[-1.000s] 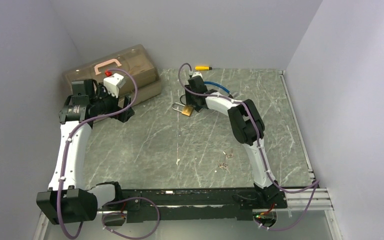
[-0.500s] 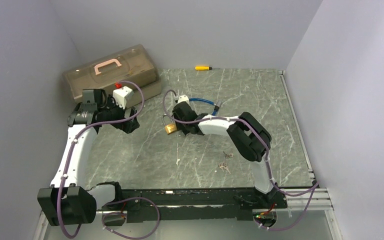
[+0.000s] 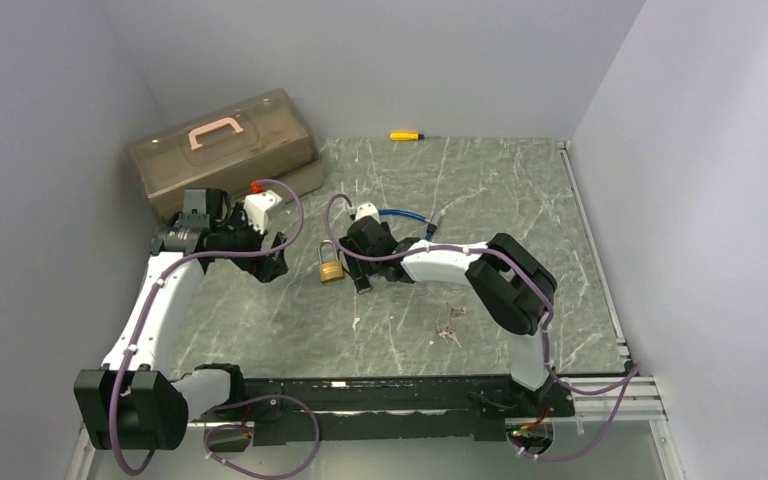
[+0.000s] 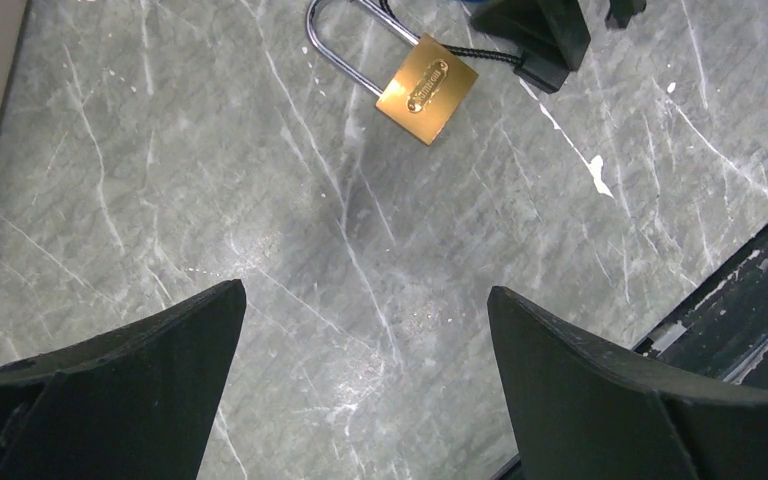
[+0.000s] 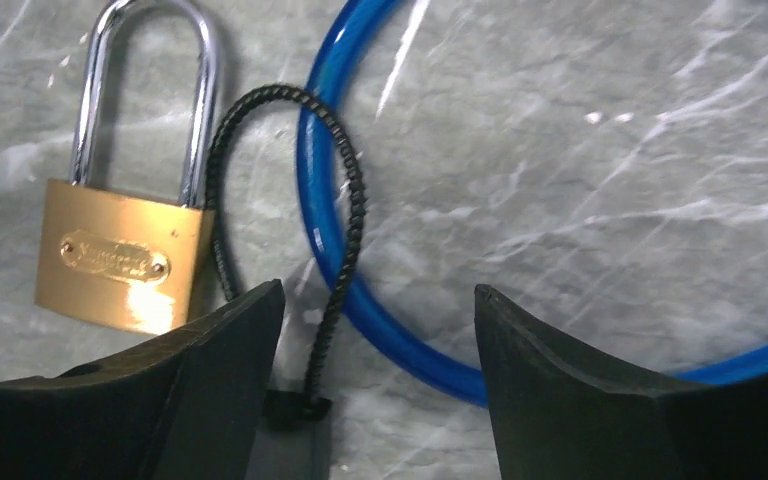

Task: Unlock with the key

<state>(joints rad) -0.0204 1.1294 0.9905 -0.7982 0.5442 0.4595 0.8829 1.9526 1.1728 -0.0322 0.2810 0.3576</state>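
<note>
A brass padlock (image 3: pixel 331 268) with a steel shackle lies flat on the marble table (image 3: pixel 480 190) between my two grippers. In the right wrist view the padlock (image 5: pixel 125 265) sits just left of my right gripper (image 5: pixel 378 300), which is open. A black cord (image 5: pixel 345 215) beside the shackle and a blue cable (image 5: pixel 332 200) run between its fingers, ungripped. The cord ends in a black tag (image 5: pixel 295 420). My left gripper (image 4: pixel 365 290) hangs wide open over bare table, with the padlock (image 4: pixel 427 88) ahead of it. Small keys (image 3: pixel 449 331) lie loose toward the near edge.
A translucent brown toolbox (image 3: pixel 225 150) with a pink handle stands at the back left. A yellow screwdriver (image 3: pixel 405 135) lies by the back wall. The blue cable (image 3: pixel 405 214) loops behind the right gripper (image 3: pixel 358 275). The left gripper (image 3: pixel 275 262) is just left of the padlock.
The right gripper pulled the padlock toward the near left, then opened wider and let go. The left arm swung right and nearer, up to the padlock.
</note>
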